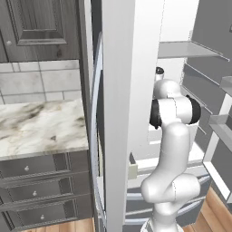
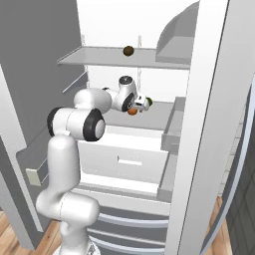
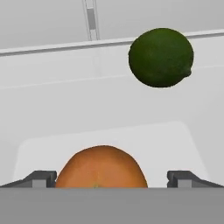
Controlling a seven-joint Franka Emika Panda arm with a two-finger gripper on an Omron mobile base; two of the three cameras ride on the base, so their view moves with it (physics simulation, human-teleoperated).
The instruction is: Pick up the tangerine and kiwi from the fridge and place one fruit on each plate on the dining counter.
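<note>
1. Pincer (image 3: pixel 112 177) spread fully wide, nothing gripped; tips flank the tangerine (image 3: pixel 101 168), one each side, not touching.
2. Tangerine sits on the fridge (image 2: pixel 149 30) middle shelf (image 2: pixel 149 117), near the hand. Prob light, firm w/ slight give, smooth round skin – may roll or squirt out. Take it across the widest middle, gentle squeeze.
3. Green lime-like fruit (image 3: pixel 161 57) just beyond, to the right; apart from tangerine.
4. Kiwi (image 2: pixel 128 50) on upper shelf (image 2: pixel 99 57), well apart.
5. Room: upper shelf edge overhead, door bins (image 2: pixel 172 132) at right; pull straight back toward near side.
</note>
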